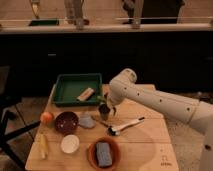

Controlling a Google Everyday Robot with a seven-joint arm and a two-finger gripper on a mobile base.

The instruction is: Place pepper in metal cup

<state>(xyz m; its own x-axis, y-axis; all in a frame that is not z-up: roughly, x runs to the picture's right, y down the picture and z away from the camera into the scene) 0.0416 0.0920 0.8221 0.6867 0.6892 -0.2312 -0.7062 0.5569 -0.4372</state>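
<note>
My claw (106, 103) shows dark at the centre of the frame, at the end of my white arm (150, 100), just above the dull grey metal cup (104, 112) with its dark inside. Left of centre, the tray (75, 76) is deep green and holds a tan block (86, 94). Lower left are an orange-red fruit (46, 118), a dark maroon bowl (66, 122), a white bowl (70, 144) and a yellow item (43, 146). The counter (150, 150) is pale wood. At bottom centre, a reddish-brown bowl (92, 152) holds a blue-grey sponge (104, 153).

A light wooden rectangular worktop (150, 150) stands on a speckled grey floor (182, 142). Behind it, dark cabinet fronts (165, 55) run under a pale counter ledge (150, 27). The tool (106, 104) hangs over the worktop's middle.
</note>
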